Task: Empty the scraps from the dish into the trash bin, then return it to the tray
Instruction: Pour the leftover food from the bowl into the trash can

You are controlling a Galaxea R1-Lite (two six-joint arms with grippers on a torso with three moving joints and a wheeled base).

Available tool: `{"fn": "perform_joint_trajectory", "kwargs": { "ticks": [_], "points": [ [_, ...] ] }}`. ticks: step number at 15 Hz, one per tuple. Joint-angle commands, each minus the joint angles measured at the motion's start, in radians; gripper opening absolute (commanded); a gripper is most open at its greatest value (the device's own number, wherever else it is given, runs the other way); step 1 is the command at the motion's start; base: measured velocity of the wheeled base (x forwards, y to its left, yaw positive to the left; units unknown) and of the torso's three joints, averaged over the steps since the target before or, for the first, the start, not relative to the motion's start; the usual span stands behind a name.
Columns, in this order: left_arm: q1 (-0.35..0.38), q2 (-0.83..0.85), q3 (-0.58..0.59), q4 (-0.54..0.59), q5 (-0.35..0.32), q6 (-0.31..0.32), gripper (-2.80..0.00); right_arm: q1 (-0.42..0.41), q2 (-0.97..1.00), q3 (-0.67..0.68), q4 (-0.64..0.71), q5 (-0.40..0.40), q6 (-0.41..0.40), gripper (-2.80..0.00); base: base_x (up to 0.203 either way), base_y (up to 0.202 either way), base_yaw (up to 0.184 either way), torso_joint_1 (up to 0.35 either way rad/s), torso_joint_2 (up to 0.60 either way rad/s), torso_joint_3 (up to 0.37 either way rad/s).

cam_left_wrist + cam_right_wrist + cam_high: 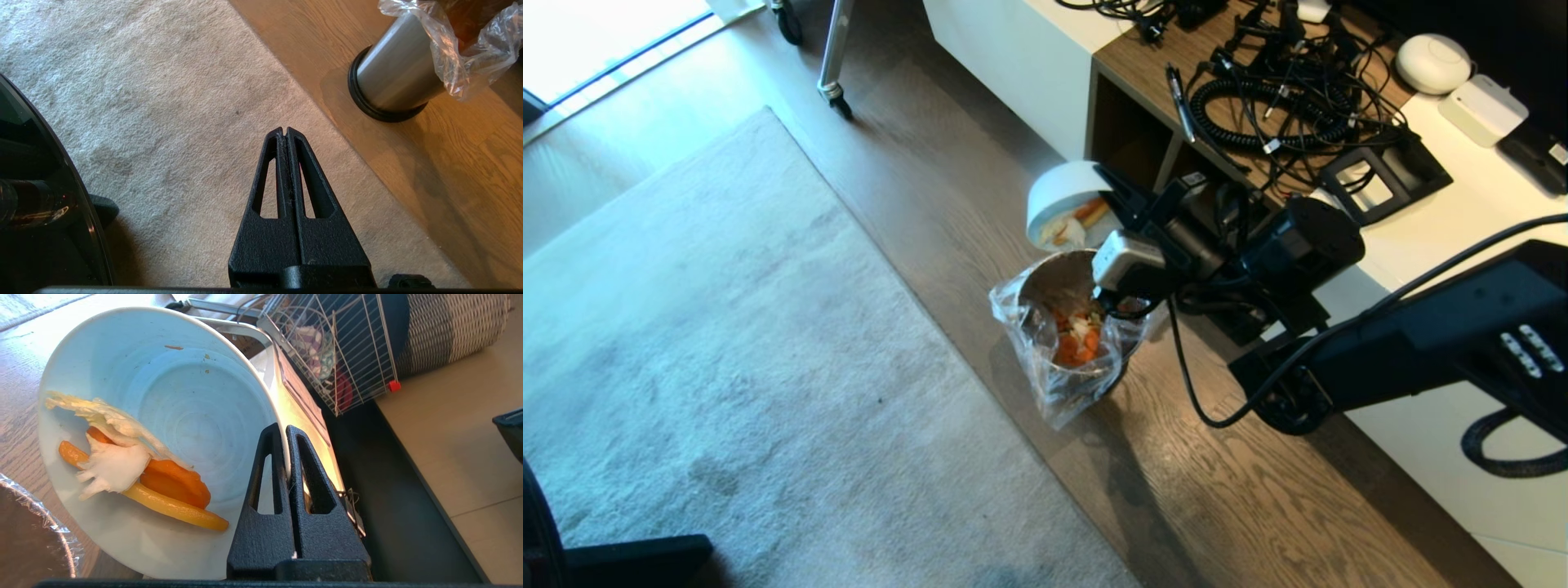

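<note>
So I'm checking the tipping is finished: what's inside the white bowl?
Scraps still cling inside the tilted dish: orange slices, a yellow strip, pale leafy bits. The right gripper pinches its rim, hiding a small patch there.

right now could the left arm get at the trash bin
Probably yes: the left gripper hangs shut over the rug, and bare floor lies between it and the trash bin. The right gripper tips the dish over it, though.

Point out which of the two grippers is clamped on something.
The right gripper: it pinches the rim of the tilted dish above the trash bin. The left gripper is shut on nothing, over the carpet.
</note>
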Motion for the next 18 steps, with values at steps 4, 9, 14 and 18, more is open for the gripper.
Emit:
{"fn": "perform_joint_trajectory", "kwargs": {
  "ticks": [4, 9, 14, 18],
  "points": [
    [0.000, 0.000, 0.000, 0.000, 0.000, -0.001, -2.80, 0.006, -0.019, -0.034, -0.047, 0.047, -0.009, -2.80, 0.000, 0.000, 0.000, 0.000, 0.00, 0.000],
    [0.000, 0.000, 0.000, 0.000, 0.000, -0.001, -2.80, 0.009, -0.025, -0.055, -0.046, 0.048, 0.017, -2.80, 0.000, 0.000, 0.000, 0.000, 0.00, 0.000],
    [0.000, 0.000, 0.000, 0.000, 0.000, -0.001, -2.80, 0.013, -0.029, -0.049, -0.046, 0.091, 0.020, -2.80, 0.000, 0.000, 0.000, 0.000, 0.00, 0.000],
    [0.000, 0.000, 0.000, 0.000, 0.000, -0.001, -2.80, 0.017, -0.030, -0.079, -0.046, 0.110, 0.020, -2.80, 0.000, 0.000, 0.000, 0.000, 0.00, 0.000]
  ]
}}
